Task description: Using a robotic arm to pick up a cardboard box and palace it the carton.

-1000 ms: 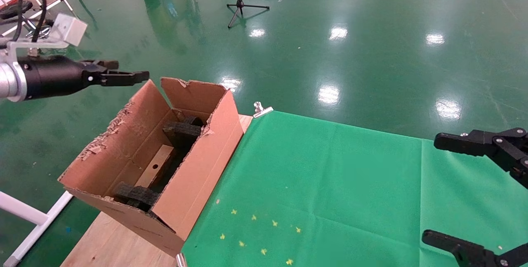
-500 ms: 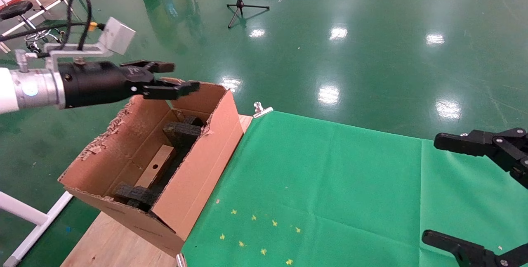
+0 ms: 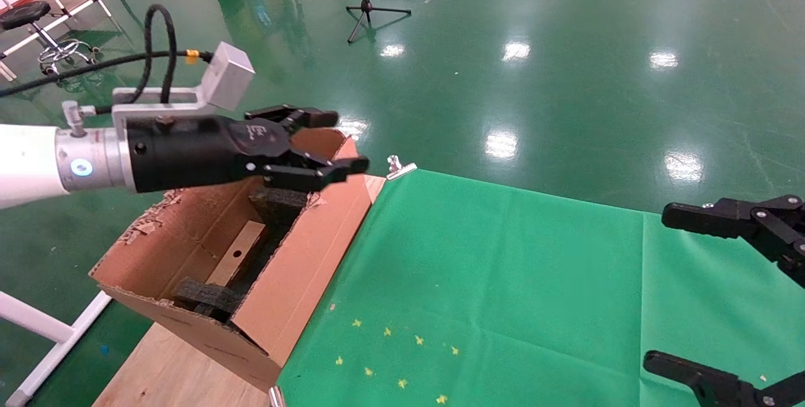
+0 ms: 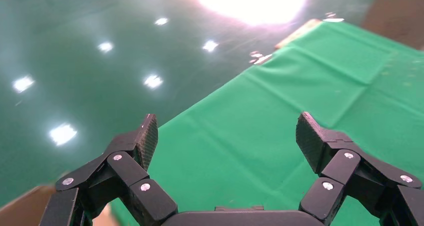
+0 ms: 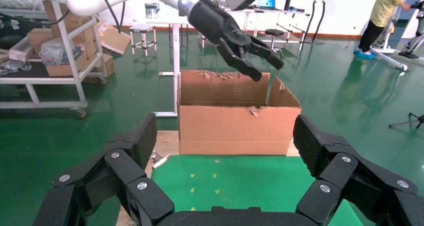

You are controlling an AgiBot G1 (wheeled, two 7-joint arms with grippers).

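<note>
The large brown carton [image 3: 295,268] with torn flaps stands at the table's left end and also shows in the right wrist view [image 5: 235,131]. Inside it the small narrow cardboard box [image 3: 238,260] with round holes lies between black foam pieces [image 3: 277,202]. My left gripper [image 3: 346,141] on the white arm hovers above the carton's far end, open and empty. In the left wrist view [image 4: 226,131] it looks over the green cloth, and it also shows in the right wrist view [image 5: 267,65]. My right gripper [image 3: 660,287] is parked at the right edge, open and empty [image 5: 225,131].
A green cloth [image 3: 503,281] covers the table to the right of the carton, held by a metal clip [image 3: 399,168]. Bare wood [image 3: 170,369] shows under the carton. Small yellow marks [image 3: 390,356] dot the cloth. A tripod stand [image 3: 371,7] is on the floor beyond.
My left arm has swung to the right, from left of the carton to above its far end, jaws open and empty throughout. The right gripper has not moved.
</note>
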